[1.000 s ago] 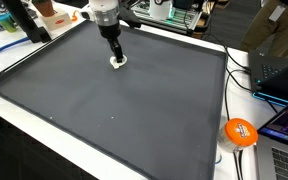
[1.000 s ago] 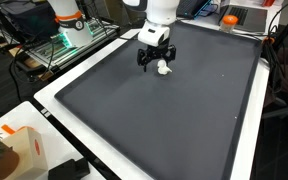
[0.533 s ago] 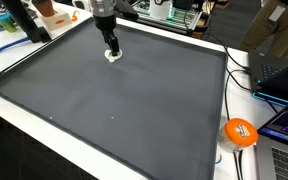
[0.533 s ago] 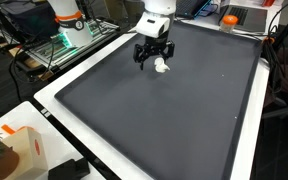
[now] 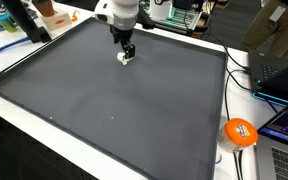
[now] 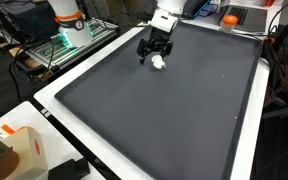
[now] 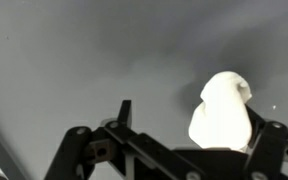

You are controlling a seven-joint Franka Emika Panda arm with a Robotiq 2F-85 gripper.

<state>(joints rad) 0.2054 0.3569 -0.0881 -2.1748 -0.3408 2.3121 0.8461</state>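
Note:
A small white lump (image 5: 125,57) hangs stuck to a gripper finger just over the large dark mat (image 5: 134,115), near its far edge. My gripper (image 5: 127,49) points down right over it, jaws open, with the fingertips close to the mat. In the other exterior view the white lump (image 6: 159,62) sits at the lower right of the splayed black fingers (image 6: 144,52) of the gripper (image 6: 152,56). The wrist view shows the white lump (image 7: 222,108) between the fingertips of the gripper (image 7: 196,125), hard by the right one; the left fingertip (image 7: 124,108) stands apart from it. Nothing is clamped.
The mat (image 6: 164,115) covers most of a white table. A jar with an orange lid (image 5: 240,132), cables and a laptop (image 5: 281,70) lie past one side. An orange-white box (image 6: 22,148) stands at a corner. Another robot base (image 6: 68,18) and clutter line the far side.
The gripper has shifted along the far part of the mat, and the white lump has moved along with it, staying by the fingers. The jaws have stayed open.

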